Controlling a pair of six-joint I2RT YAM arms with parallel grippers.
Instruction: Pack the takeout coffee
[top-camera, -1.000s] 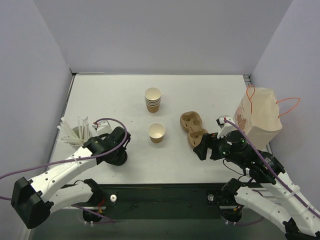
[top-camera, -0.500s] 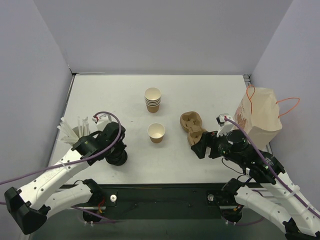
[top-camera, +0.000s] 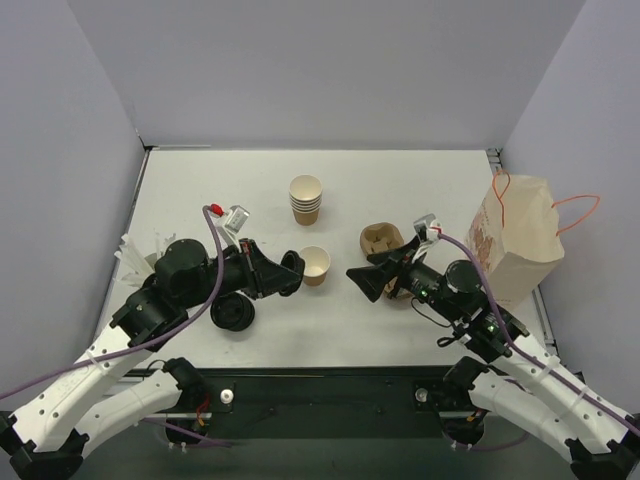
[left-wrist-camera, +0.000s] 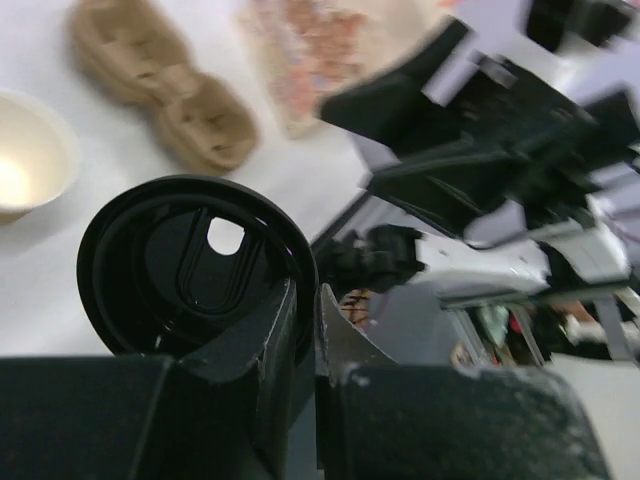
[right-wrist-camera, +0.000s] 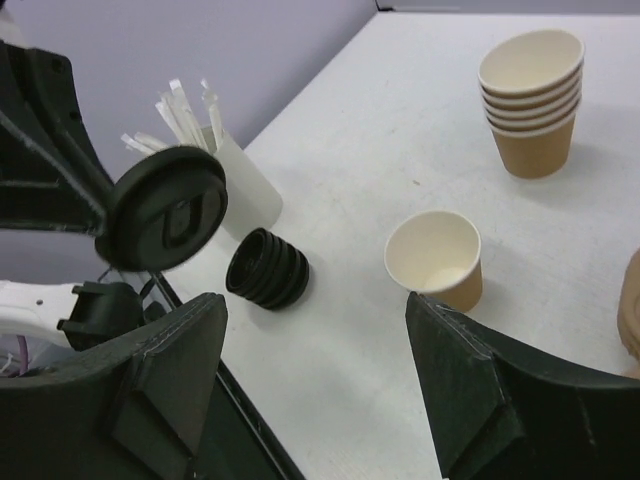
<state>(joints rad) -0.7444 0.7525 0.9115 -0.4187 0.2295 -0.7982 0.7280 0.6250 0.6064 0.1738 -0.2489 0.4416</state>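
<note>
1. Pale lavender-grey walls (top-camera: 330, 70) close in a white desk (top-camera: 420, 180) on three sides, seen from above and behind the arm bases.
2. Reading the desk as a clock face from the top view, a stack of nested cups (top-camera: 306, 198) stands towards 12 o'clock of centre. A brown pulp carrier (top-camera: 378, 241) lies towards 3 o'clock. A paper bag (top-camera: 520, 240) with orange handles stands upright at the 3 o'clock edge.
3. At 9 o'clock a white holder (top-camera: 150, 262) carries white sticks. A stack of black lids (top-camera: 232, 313) lies on its side towards 7 o'clock.
4. The single tan cup (top-camera: 314, 265) stands upright and uncovered near the centre, its white inside showing.
5. The left arm rises from its base at 7 o'clock, elbow high, with its forearm pointing towards 3 o'clock. The left pincer (top-camera: 285, 273) ends just at the cup's 9 o'clock side.
6. That pincer is clamped on the rim of a round black lid (left-wrist-camera: 190, 265). The lid is held on edge above the desk, its top face turned towards the right wrist camera. It does not touch the cup.
7. The right arm reaches from 5 o'clock towards the centre, its wrist over the carrier. The right pincer (top-camera: 365, 280) points at 9 o'clock, with its fingers spread wide and nothing between them, near the cup's 3 o'clock side.
</note>
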